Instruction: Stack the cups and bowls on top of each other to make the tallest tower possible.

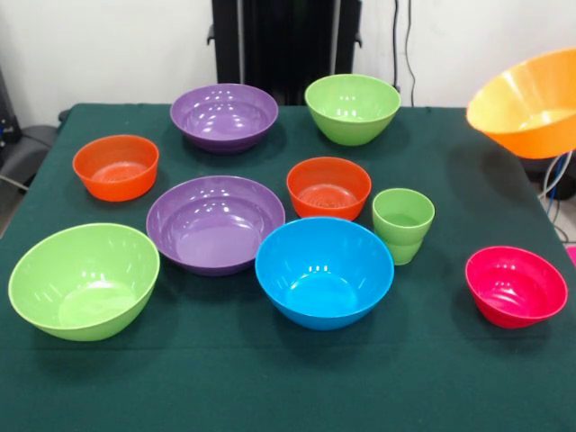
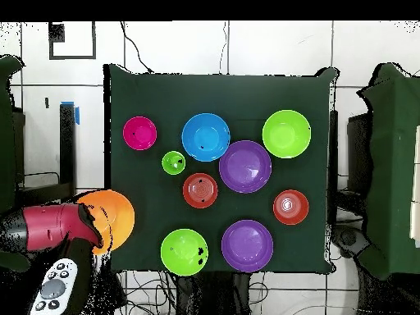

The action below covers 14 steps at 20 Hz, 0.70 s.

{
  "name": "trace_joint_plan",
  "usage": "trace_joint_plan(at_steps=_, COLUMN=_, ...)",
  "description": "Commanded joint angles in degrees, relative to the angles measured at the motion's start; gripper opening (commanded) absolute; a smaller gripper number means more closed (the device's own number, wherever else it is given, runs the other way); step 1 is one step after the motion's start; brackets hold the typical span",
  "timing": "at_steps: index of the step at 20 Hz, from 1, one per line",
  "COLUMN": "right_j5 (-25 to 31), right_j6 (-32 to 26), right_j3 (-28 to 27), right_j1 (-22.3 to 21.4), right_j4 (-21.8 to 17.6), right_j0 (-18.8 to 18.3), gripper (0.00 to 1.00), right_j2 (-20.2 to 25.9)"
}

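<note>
- Table: dark green cloth. Eight bowls and one cup stand on it, all upright and none stacked.
- Orange-yellow bowl: the largest. It hangs tilted in the air, just beyond the table edge at the front view's right and towards the robot-side corner.
- Arm: red and black, reaching out past that same edge in the overhead view.
- Gripper: sits at the bowl's rim. It is closed on the rim, and the bowl hanging tilted in the air is held.
- Robot-side edge: far purple bowl and far green bowl.
- Mid-table: left orange-red bowl, near purple bowl and centre orange-red bowl.
- Cup: light green, just beside the blue bowl.
- Opposite edge: near green bowl towards one corner, pink-red bowl towards the other.
- Button panel: off the table, on the arm.
- Step in hand, as judged: bringing the widest bowl in as the tower's base.
- Handling advice:
  - Level the bowl before lowering it.
  - Set it on bare cloth, well apart from the pink-red bowl and the cup.
  - Release it only once it sits flat.
  - Build upward from wide pieces to narrow ones, with the cup last.
</note>
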Motion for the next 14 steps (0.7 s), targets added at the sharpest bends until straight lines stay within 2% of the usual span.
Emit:
trace_joint_plan(at_steps=1, right_j5=-1.46, right_j6=14.41, right_j3=-6.45, right_j1=2.68, right_j4=3.52, right_j0=2.40, gripper=0.00, right_j2=5.29)
trace_joint_plan(at_steps=8, right_j5=3.10, right_j6=20.21, right_j3=-10.06, right_j1=3.14, right_j4=4.80, right_j0=6.05, gripper=0.00, right_j2=2.20)
trace_joint_plan(at_steps=14, right_j5=3.15, right_j6=22.02, right_j3=-12.66, right_j1=4.48, right_j4=5.38, right_j0=6.91, gripper=0.00, right_j2=2.18)
